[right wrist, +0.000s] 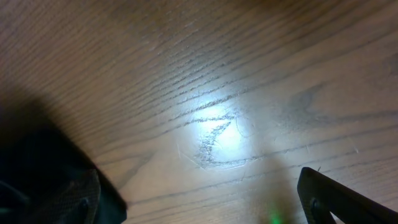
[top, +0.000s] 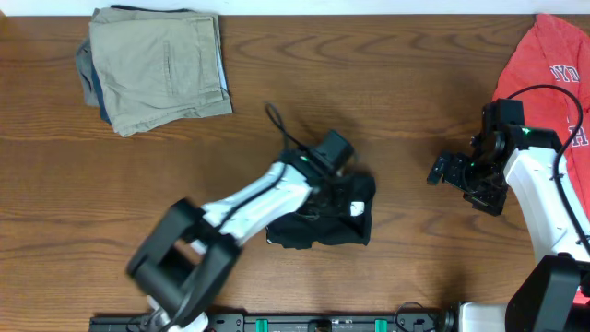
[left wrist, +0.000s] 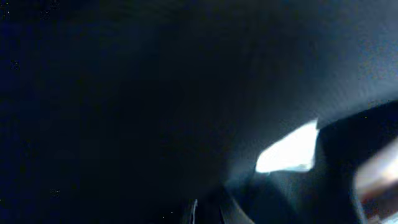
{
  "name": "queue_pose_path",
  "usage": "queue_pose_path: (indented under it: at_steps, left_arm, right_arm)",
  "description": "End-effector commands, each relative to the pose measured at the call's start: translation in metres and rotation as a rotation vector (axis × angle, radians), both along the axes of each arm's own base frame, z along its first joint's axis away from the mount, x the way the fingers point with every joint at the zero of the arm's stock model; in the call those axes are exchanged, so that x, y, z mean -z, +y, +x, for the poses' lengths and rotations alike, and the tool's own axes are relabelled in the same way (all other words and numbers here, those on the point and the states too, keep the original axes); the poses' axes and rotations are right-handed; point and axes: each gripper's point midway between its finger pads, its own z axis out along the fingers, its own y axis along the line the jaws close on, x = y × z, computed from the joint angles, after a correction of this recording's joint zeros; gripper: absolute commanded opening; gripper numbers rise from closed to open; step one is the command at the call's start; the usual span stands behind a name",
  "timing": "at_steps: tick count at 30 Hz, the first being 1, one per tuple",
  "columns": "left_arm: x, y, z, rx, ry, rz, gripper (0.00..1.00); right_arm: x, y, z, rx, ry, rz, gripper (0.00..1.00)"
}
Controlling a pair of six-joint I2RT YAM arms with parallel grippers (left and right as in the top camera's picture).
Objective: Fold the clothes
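The black garment (top: 318, 226) lies crumpled in the middle of the table, its white tag (top: 357, 208) showing on the right side. My left gripper (top: 343, 189) is over the middle of the garment. The left wrist view is filled with dark black fabric (left wrist: 155, 93) and the white tag (left wrist: 289, 149); the fingers (left wrist: 208, 213) are barely visible, so their state is unclear. My right gripper (top: 452, 171) is open and empty over bare wood to the right of the garment, its fingers (right wrist: 199, 199) wide apart. The red white-lettered tee (top: 544, 65) lies at the far right.
A stack of folded clothes with khaki trousers on top (top: 157, 65) sits at the back left. The wooden table (top: 415, 101) is bare between the black garment and the red tee. The arms' base rail (top: 323, 323) runs along the front edge.
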Motion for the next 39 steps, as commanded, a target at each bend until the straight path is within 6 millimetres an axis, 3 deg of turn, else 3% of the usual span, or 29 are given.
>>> queue_pose_path:
  at_steps: [1, 5, 9, 14, 18, 21, 23, 29, 31, 35, 39]
  left_arm:
    - [0.026, -0.012, -0.011, -0.006, 0.061, 0.008, 0.11]
    - [0.04, -0.021, -0.013, 0.015, 0.055, 0.004, 0.06]
    - [0.022, -0.03, -0.011, 0.029, 0.042, -0.049, 0.06]
    - [-0.035, -0.04, -0.006, 0.061, -0.051, -0.158, 0.06]
    - [-0.096, -0.04, -0.004, 0.078, -0.165, -0.264, 0.06]
    - [-0.132, -0.026, -0.002, 0.063, -0.241, -0.297, 0.07]
    - [-0.146, -0.004, 0.006, 0.023, -0.284, -0.273, 0.07]
    - [-0.14, 0.085, 0.027, -0.145, -0.24, -0.107, 0.07]
    - [-0.133, 0.1, 0.029, -0.138, -0.198, -0.111, 0.08]
    - [-0.115, 0.099, 0.021, -0.099, -0.066, -0.211, 0.08]
    - [-0.082, 0.084, 0.0, -0.021, 0.069, -0.291, 0.08]
  right_arm:
    - [-0.003, 0.0, 0.002, -0.012, -0.01, 0.0, 0.99]
    - [-0.003, 0.0, 0.002, -0.012, -0.01, 0.0, 0.99]
    - [-0.003, 0.0, 0.002, -0.012, -0.01, -0.001, 0.99]
    - [-0.003, 0.0, 0.002, -0.012, -0.01, 0.0, 0.98]
    - [-0.003, 0.0, 0.002, -0.012, -0.01, -0.001, 0.99]
    - [-0.003, 0.0, 0.002, -0.012, -0.01, -0.001, 0.99]
    - [-0.003, 0.0, 0.002, -0.012, -0.01, 0.0, 0.99]
    - [-0.003, 0.0, 0.002, -0.012, -0.01, 0.0, 0.99]
    - [-0.003, 0.0, 0.002, -0.012, -0.01, 0.0, 0.99]
    - [-0.003, 0.0, 0.002, -0.012, -0.011, -0.001, 0.99]
    - [-0.003, 0.0, 0.002, -0.012, -0.01, -0.001, 0.99]
